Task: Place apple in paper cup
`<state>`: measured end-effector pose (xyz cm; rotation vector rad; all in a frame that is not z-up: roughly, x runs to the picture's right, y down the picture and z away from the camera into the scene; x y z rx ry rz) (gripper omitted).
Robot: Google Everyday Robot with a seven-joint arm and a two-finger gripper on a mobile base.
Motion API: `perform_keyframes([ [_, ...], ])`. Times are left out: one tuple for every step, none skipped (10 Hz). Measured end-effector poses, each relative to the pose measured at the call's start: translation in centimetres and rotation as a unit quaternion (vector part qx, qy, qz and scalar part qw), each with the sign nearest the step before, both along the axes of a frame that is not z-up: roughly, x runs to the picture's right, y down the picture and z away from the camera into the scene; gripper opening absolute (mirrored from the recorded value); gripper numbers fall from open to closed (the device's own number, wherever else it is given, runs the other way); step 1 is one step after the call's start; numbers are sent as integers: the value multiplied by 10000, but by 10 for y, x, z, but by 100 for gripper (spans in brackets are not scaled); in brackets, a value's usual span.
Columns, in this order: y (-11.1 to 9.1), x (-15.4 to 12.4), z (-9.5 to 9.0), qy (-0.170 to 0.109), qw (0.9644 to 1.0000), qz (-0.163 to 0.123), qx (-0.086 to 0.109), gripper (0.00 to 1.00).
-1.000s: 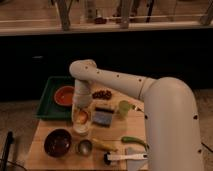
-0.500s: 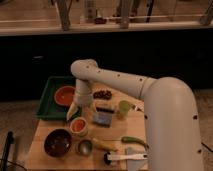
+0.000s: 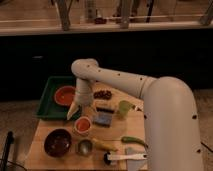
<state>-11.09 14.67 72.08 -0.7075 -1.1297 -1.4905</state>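
Apple [image 3: 83, 125] sits inside the cup [image 3: 82, 131], near the middle of the table [image 3: 40, 142]; we see its red-orange top filling the cup's white rim, so the fruit is already in place.

Our gripper [image 3: 73, 113] hangs just at eleven o'clock of the cup, over the near right corner of the tray [image 3: 46, 100]. We see it as one pale tapering shape pointing down and left, and its fingers are spread wide. Nothing shows in its hold. The arm [image 3: 130, 85] runs from the big white body at the right, across to a rounded joint above the tray, then drops to the gripper.

On the green tray, at eleven o'clock of the cup, lies the orange bowl [image 3: 64, 95], partly hidden by the arm. At seven o'clock of the cup stands the dark bowl [image 3: 57, 142]. At six o'clock, just beside the cup, stands the metal cup [image 3: 84, 147]. At three o'clock lies a blue-grey packet [image 3: 104, 120], and beyond it, at two o'clock, the green cup [image 3: 124, 108]. A dark cluster of something small [image 3: 102, 94] lies at one o'clock; we cannot tell what it is. At four o'clock lies the pepper [image 3: 134, 141], with a yellowish piece [image 3: 102, 145] between it and the metal cup. A white utensil [image 3: 125, 157] lies along the table's near edge at five o'clock.
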Motion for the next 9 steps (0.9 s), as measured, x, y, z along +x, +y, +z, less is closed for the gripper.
perform_keyframes([
  [-1, 1, 0, -7, 10000, -8, 0, 80],
  [-2, 2, 0, -8, 10000, -9, -1, 80],
  [-3, 3, 0, -4, 10000, -10, 0, 80],
  [-4, 4, -1, 11, 10000, -16, 13, 80],
  [-4, 5, -2, 19, 10000, -18, 40, 80],
  [-6, 5, -3, 35, 9999, -29, 109, 80],
  [-7, 4, -5, 45, 9999, -36, 154, 80],
  [-8, 3, -6, 57, 9997, -62, 213, 80],
  [-7, 2, -6, 48, 9997, -61, 219, 80],
])
